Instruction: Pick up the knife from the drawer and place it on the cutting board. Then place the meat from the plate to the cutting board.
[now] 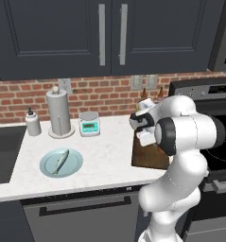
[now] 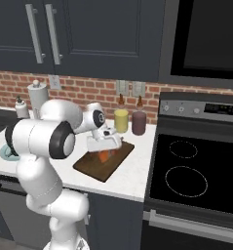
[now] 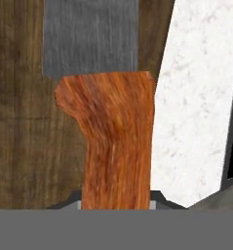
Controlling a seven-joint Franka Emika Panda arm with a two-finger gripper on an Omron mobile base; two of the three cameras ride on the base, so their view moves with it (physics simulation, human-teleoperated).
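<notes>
My gripper [image 2: 104, 148] hangs low over the dark brown cutting board [image 2: 95, 169], shut on the knife [image 2: 104, 156]. In the hand view the orange handle [image 3: 117, 139] rises between my fingertips and the grey blade [image 3: 91, 39] lies over the board [image 3: 18, 122]. I cannot tell whether the knife touches the board. The silvery fish [image 1: 61, 161] lies on the light blue plate [image 1: 46, 171], left of the board [image 1: 143, 159] and apart from it. The drawer is out of view.
A paper towel holder [image 1: 59, 113], a soap bottle [image 1: 32, 122] and a small scale [image 1: 89, 124] stand along the brick wall. The sink [image 1: 3, 151] is at the far left. Two bottles [image 2: 121, 119] stand behind the board, with the black stove [image 2: 196, 171] just right of it.
</notes>
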